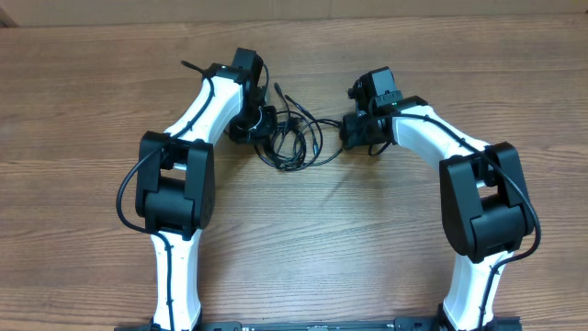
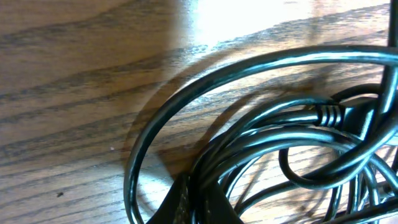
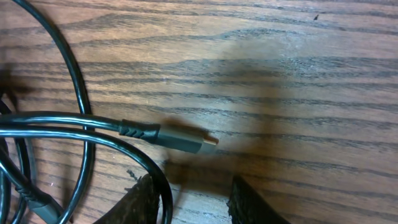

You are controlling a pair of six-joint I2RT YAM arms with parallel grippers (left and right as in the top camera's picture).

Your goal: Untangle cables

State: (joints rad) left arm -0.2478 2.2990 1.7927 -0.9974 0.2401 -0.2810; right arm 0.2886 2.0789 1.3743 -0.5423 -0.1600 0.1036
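The cables (image 1: 292, 138) lie as a loose black tangle on the wooden table between my two arms. My left gripper (image 1: 261, 123) sits at the tangle's left edge. In the left wrist view it (image 2: 196, 202) is shut on a few strands, and loops of cable (image 2: 249, 68) fan out ahead of it. My right gripper (image 1: 353, 130) is at the tangle's right edge. In the right wrist view it (image 3: 196, 202) stands open, low over the wood. One cable strand (image 3: 163, 186) runs along the inner side of its left finger (image 3: 140, 202). A plug end (image 3: 183, 138) lies just ahead of it.
The wooden table (image 1: 367, 239) stretches around the tangle. Two loose plug ends (image 1: 280, 92) point toward the far edge. Both white arms (image 1: 175, 184) reach in from the near side.
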